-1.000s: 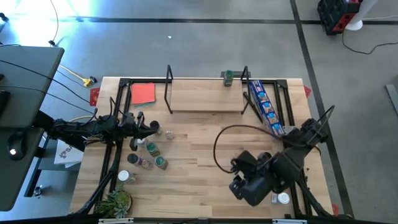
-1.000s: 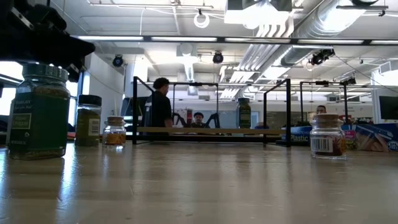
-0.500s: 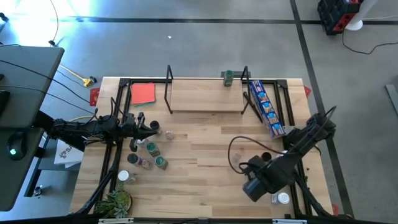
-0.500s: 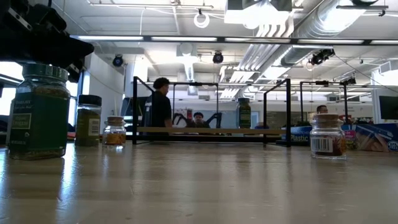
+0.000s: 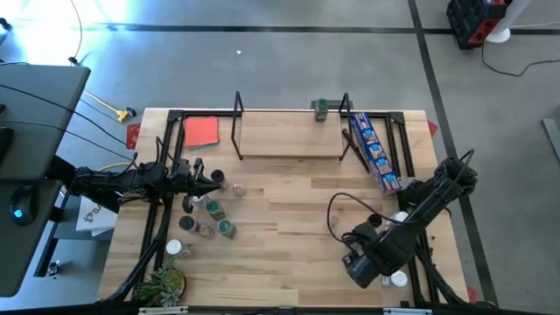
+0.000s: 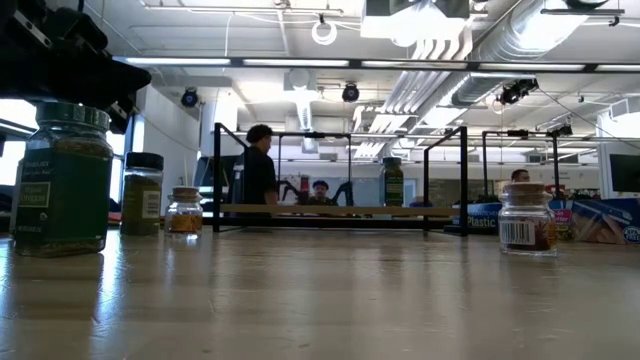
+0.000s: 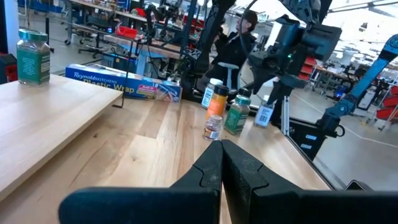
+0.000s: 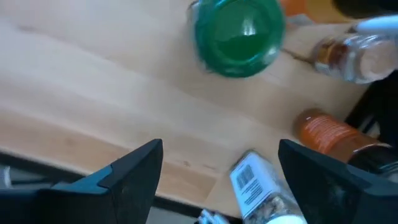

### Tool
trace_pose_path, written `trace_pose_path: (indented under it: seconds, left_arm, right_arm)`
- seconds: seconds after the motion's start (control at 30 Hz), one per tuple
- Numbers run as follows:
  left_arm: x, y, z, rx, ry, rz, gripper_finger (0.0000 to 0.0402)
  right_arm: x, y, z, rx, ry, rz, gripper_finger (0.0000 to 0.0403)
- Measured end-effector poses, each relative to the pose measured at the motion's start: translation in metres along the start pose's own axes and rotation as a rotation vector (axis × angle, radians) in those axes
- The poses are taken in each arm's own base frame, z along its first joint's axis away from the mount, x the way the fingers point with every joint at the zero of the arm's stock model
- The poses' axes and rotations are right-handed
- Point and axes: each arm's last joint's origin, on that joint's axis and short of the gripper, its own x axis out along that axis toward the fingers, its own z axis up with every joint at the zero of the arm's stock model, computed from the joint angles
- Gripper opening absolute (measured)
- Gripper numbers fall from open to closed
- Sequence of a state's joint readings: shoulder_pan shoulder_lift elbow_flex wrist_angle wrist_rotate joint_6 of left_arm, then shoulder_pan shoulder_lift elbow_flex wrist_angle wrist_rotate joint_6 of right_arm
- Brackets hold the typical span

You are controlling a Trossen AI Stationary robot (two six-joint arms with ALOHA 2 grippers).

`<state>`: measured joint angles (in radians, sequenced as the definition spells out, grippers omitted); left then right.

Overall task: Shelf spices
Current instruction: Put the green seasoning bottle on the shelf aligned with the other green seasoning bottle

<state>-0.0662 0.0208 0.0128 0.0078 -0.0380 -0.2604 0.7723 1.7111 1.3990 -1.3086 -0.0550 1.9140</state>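
Observation:
The shelf (image 5: 289, 133) stands at the table's far side, one green-capped spice jar (image 5: 322, 108) on its right end. Several spice jars (image 5: 208, 217) stand in a group at the table's left. My left gripper (image 5: 217, 181) hangs shut and level just beyond them, holding nothing. More jars stand at the near right, among them a white-capped one (image 5: 398, 280). My right gripper (image 8: 221, 174) points down over these, open, with a green-capped jar (image 8: 239, 28), an orange jar (image 8: 333, 134) and a labelled jar (image 8: 261, 186) below it.
A long blue package (image 5: 374, 150) lies slanted by the shelf's right end. A red-orange card (image 5: 201, 131) lies at the far left, and a small plant (image 5: 162, 284) sits at the near left corner. Bare wood (image 5: 280, 227) spans the table's middle.
My right gripper has sunk toward the table and shifted toward the near right corner, over the jars there, rolling about its own axis as it went.

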Motion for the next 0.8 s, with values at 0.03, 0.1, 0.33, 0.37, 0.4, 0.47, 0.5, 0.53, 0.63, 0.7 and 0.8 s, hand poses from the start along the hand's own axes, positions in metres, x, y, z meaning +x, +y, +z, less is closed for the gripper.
trace_pose_path:
  seconds: [0.03,0.1,0.33,0.37,0.4,0.47,0.5,0.53,0.63,0.7,0.8]
  left_arm:
    - [0.0,0.0,0.0,0.0,0.0,0.0,0.0001]
    - [0.0,0.0,0.0,0.0,0.0,0.0,0.0001]
    - [0.0,0.0,0.0,-0.001,0.0,0.0,0.0001]
    - [0.0,0.0,0.0,-0.001,0.0,0.0,0.0001]
    - [0.0,0.0,0.0,-0.001,0.0,0.0,0.0001]
    - [0.0,0.0,0.0,-0.007,0.0,0.0,0.0001]
    - [0.0,0.0,0.0,-0.014,0.0,0.0,0.0001]
    - [0.0,0.0,0.0,-0.017,0.0,-0.001,0.0001]
    - [0.0,0.0,0.0,-0.018,0.0,-0.001,0.0001]
    - [0.0,0.0,0.0,-0.018,0.0,-0.001,0.0001]
    - [0.0,0.0,0.0,-0.02,0.001,-0.001,0.0001]
  right_arm:
    - [0.002,0.0,0.001,0.003,-0.01,-0.001,0.0315]
    - [0.007,0.0,0.004,0.025,-0.033,-0.004,0.0315]
    - [0.022,0.002,0.028,0.018,-0.057,-0.028,0.0315]
    - [0.023,0.003,0.032,0.007,-0.057,-0.035,0.0315]
    - [0.025,0.003,0.036,0.002,-0.057,-0.042,0.0315]
    - [0.029,0.003,0.044,-0.016,-0.056,-0.053,0.0314]
    - [0.03,0.003,0.047,-0.026,-0.055,-0.057,0.0314]
    - [0.032,0.004,0.051,-0.04,-0.051,-0.057,0.0314]
    - [0.036,0.005,0.059,-0.087,-0.038,-0.05,0.0313]
    - [0.038,0.007,0.063,-0.101,-0.02,-0.04,0.0307]
    - [0.04,0.007,0.066,-0.133,0.021,-0.036,0.0287]
